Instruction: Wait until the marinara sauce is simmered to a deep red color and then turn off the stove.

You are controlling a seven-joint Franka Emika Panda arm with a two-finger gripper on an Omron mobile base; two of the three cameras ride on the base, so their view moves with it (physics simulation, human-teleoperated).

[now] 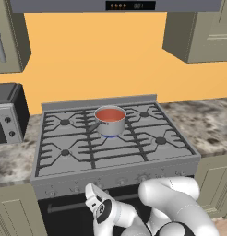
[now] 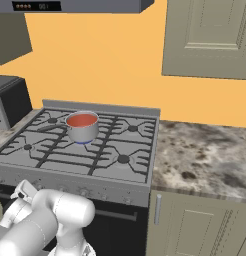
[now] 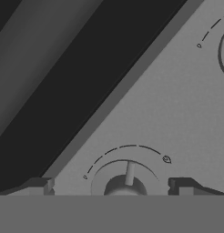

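Note:
The marinara sauce (image 1: 109,114) (image 2: 81,120) is an orange-red round surface in a small steel saucepan (image 1: 111,126) (image 2: 85,133) on the middle burner of the stove (image 1: 116,161) (image 2: 70,176). A faint blue flame (image 1: 110,136) shows under the pan. My gripper (image 1: 93,192) (image 2: 23,192) (image 3: 111,186) hangs low against the stove's front panel. It is open, with one round knob (image 3: 125,183) between its two fingertips (image 3: 40,186) and not squeezed.
A black-and-silver box appliance (image 1: 9,115) (image 2: 10,102) stands on the counter left of the stove. Marbled counter (image 1: 207,122) (image 2: 205,155) runs to the right. The dark oven door (image 3: 63,68) lies below the knob panel. Another knob's marking (image 3: 209,32) sits further along the panel.

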